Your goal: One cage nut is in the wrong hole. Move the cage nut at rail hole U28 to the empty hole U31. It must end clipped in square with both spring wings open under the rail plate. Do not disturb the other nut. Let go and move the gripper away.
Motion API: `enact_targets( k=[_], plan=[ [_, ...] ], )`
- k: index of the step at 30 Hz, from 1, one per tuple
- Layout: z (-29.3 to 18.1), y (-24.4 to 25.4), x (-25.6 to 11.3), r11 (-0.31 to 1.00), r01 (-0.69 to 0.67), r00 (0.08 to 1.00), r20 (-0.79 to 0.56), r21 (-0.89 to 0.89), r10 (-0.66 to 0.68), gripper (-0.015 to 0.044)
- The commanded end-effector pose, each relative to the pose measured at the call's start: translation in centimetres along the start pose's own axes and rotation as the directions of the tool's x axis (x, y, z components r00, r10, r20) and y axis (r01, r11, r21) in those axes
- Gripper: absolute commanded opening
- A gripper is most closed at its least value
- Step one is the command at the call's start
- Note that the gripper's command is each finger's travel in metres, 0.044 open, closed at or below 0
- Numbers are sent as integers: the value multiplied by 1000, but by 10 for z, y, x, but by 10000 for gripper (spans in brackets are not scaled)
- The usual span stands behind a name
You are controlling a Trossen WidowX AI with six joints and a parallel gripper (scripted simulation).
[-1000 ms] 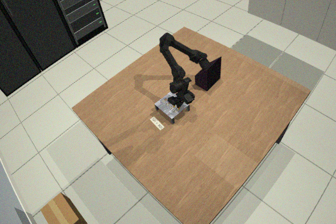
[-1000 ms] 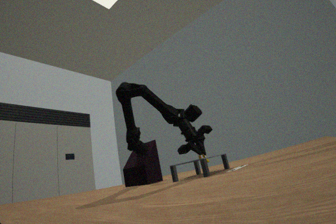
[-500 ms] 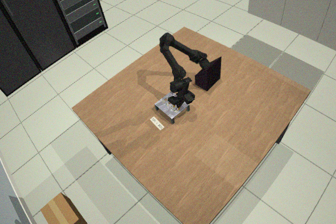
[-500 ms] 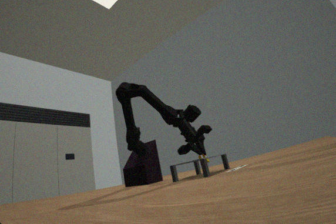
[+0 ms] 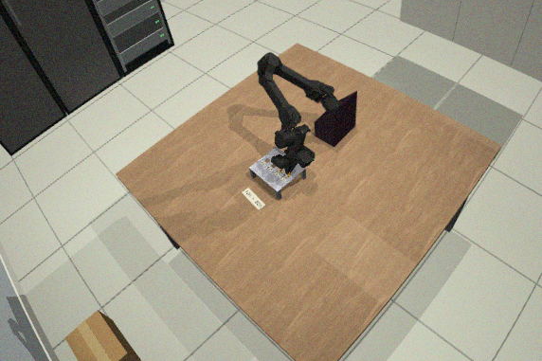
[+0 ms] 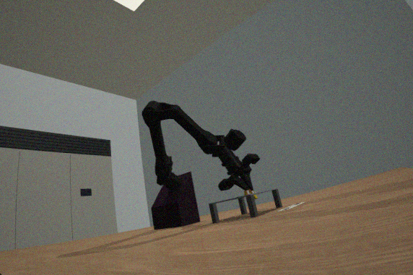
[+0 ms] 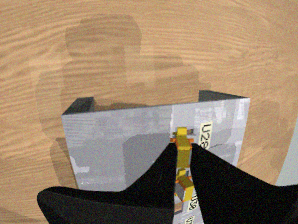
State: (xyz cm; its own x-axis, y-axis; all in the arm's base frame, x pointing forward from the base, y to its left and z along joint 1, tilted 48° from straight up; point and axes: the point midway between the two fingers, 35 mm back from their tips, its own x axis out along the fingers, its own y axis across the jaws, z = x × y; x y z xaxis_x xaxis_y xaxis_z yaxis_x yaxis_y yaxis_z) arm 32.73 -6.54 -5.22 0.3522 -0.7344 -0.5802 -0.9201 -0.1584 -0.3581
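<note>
The rail plate [image 5: 278, 186] [image 7: 100, 155] stands on short legs, with printed hole labels along its row of holes. My gripper [image 5: 286, 171] [image 6: 250, 190] [image 7: 181, 148] points down at the plate and is shut on a yellow cage nut [image 7: 183, 156] beside the U28 label [image 7: 205, 135]. Orange wings show at both sides of this nut. Its underside and how deep it sits in the hole are hidden. The other yellow nut [image 7: 185, 189] sits close behind it near the U30 label, partly between the dark fingers. The U31 hole cannot be made out.
A paper card [image 5: 253, 198] lies on the wooden table [image 5: 360, 257] beside the plate. A dark box-shaped block [image 5: 337, 121] [image 6: 177, 203] stands at the arm's base. The plate's dark legs [image 6: 214, 214] stand at its corners.
</note>
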Motion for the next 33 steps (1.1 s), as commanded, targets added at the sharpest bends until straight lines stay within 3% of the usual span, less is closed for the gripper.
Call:
enact_targets(
  k=[1,33],
  plan=[
    [-1,1,0,1000,6,1000,-4,-5,-6,25],
    [-1,2,0,1000,31,1000,-4,-6,-31,25]
  ],
)
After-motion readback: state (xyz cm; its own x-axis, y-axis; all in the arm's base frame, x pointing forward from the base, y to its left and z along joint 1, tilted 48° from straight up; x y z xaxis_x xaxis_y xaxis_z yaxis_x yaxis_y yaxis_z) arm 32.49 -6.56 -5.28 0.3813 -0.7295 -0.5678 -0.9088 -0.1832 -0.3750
